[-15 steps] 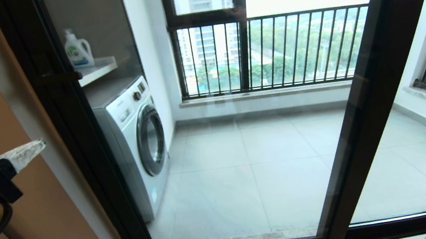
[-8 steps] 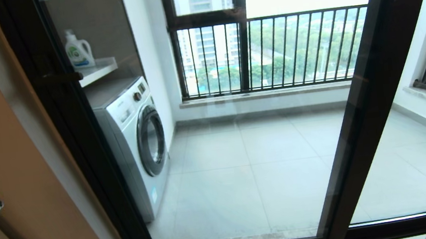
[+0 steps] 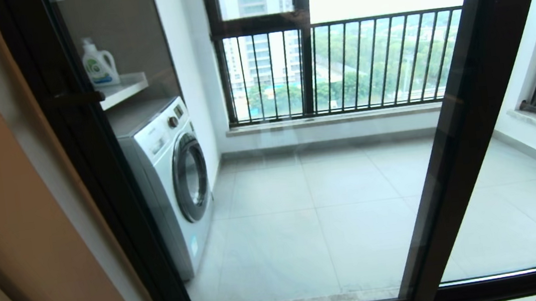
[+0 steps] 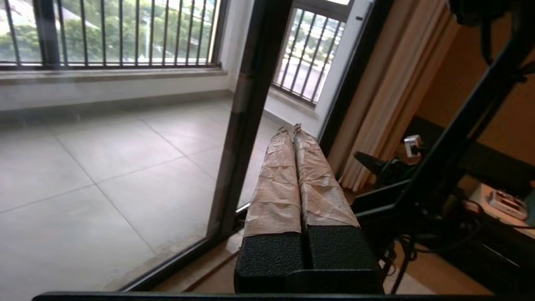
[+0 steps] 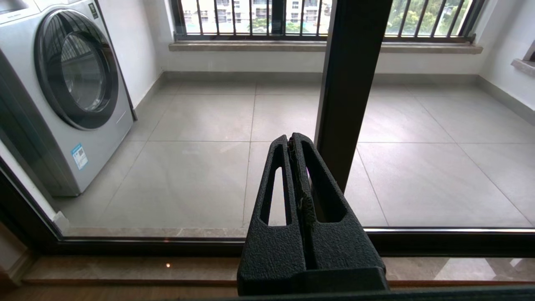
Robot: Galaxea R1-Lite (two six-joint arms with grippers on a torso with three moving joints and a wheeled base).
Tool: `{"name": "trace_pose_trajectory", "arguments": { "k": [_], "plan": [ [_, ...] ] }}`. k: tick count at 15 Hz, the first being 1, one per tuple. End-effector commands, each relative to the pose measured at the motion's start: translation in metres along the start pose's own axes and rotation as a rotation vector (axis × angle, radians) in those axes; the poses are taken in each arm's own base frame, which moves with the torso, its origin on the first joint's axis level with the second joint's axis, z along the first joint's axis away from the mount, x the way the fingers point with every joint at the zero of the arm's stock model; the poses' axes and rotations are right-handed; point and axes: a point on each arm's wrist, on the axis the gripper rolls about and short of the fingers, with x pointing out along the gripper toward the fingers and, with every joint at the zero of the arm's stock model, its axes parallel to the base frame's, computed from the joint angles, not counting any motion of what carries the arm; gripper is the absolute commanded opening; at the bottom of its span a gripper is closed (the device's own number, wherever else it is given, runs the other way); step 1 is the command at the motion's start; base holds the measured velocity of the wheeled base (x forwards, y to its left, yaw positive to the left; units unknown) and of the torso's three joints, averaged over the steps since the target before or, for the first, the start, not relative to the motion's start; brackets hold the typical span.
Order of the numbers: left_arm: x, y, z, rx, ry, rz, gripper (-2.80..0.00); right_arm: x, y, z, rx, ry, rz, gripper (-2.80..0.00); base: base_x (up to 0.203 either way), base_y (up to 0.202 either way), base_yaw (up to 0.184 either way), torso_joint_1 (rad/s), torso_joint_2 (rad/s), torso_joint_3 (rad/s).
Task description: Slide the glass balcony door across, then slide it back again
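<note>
The glass balcony door [image 3: 304,202] fills the middle of the head view. Its left upright [image 3: 98,165] stands against the wall and carries the short dark bar handle [image 3: 79,98]. Its right upright [image 3: 466,123] meets the other glass panel [image 3: 521,202]. Neither gripper shows in the head view. In the left wrist view my left gripper [image 4: 291,129], with tape-wrapped fingers [image 4: 276,184], is shut on nothing, low beside a door upright [image 4: 246,113]. In the right wrist view my right gripper [image 5: 289,139] is shut and empty, low in front of the glass near the upright [image 5: 351,83].
Behind the glass stand a washing machine [image 3: 170,177], a shelf with a detergent bottle [image 3: 98,62] and the black-barred railing [image 3: 339,66]. An orange-brown wall [image 3: 6,200] lies left of the door. A beige curtain [image 4: 397,83] and a black stand with cables [image 4: 451,175] are on the room side.
My left gripper, raised at the head view's left edge a second ago, has moved aside and left that view. The door has not moved.
</note>
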Motion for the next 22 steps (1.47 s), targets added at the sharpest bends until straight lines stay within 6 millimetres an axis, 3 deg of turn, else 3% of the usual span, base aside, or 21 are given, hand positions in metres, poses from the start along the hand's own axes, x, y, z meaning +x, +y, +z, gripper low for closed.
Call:
{"name": "trace_pose_trajectory", "arguments": {
  "k": [1, 5, 8, 10, 16, 19, 22],
  "plan": [
    [-0.019, -0.012, -0.011, 0.007, -0.007, 0.006, -2.8, 0.001, 0.0, -0.003, 0.0, 0.013, 0.002, -2.8, 0.0, 0.0, 0.0, 0.0, 0.0, 0.0],
    [-0.04, -0.015, -0.055, 0.101, 0.023, 0.077, -2.8, 0.001, 0.0, -0.003, 0.0, 0.013, 0.002, -2.8, 0.0, 0.0, 0.0, 0.0, 0.0, 0.0],
    [-0.044, 0.01, -0.096, 0.225, 0.051, 0.356, -2.8, 0.001, 0.0, -0.003, 0.0, 0.013, 0.002, -2.8, 0.0, 0.0, 0.0, 0.0, 0.0, 0.0],
    [-0.046, 0.025, -0.111, 0.275, 0.053, 0.576, -2.8, 0.001, 0.0, -0.003, 0.0, 0.013, 0.002, -2.8, 0.0, 0.0, 0.0, 0.0, 0.0, 0.0],
    [-0.037, 0.075, -0.166, 0.408, 0.108, 0.816, -2.8, 0.001, 0.0, -0.003, 0.0, 0.013, 0.002, -2.8, 0.0, 0.0, 0.0, 0.0, 0.0, 0.0],
    [-0.037, 0.076, -0.166, 0.486, 0.14, 0.827, -2.8, 0.001, 0.0, -0.003, -0.001, 0.013, 0.002, -2.8, 0.0, 0.0, 0.0, 0.0, 0.0, 0.0],
    [-0.038, 0.076, -0.166, 0.432, 0.114, 0.86, -2.8, 0.001, 0.0, -0.003, 0.0, 0.013, 0.002, -2.8, 0.0, 0.0, 0.0, 0.0, 0.0, 0.0]
  ]
}}
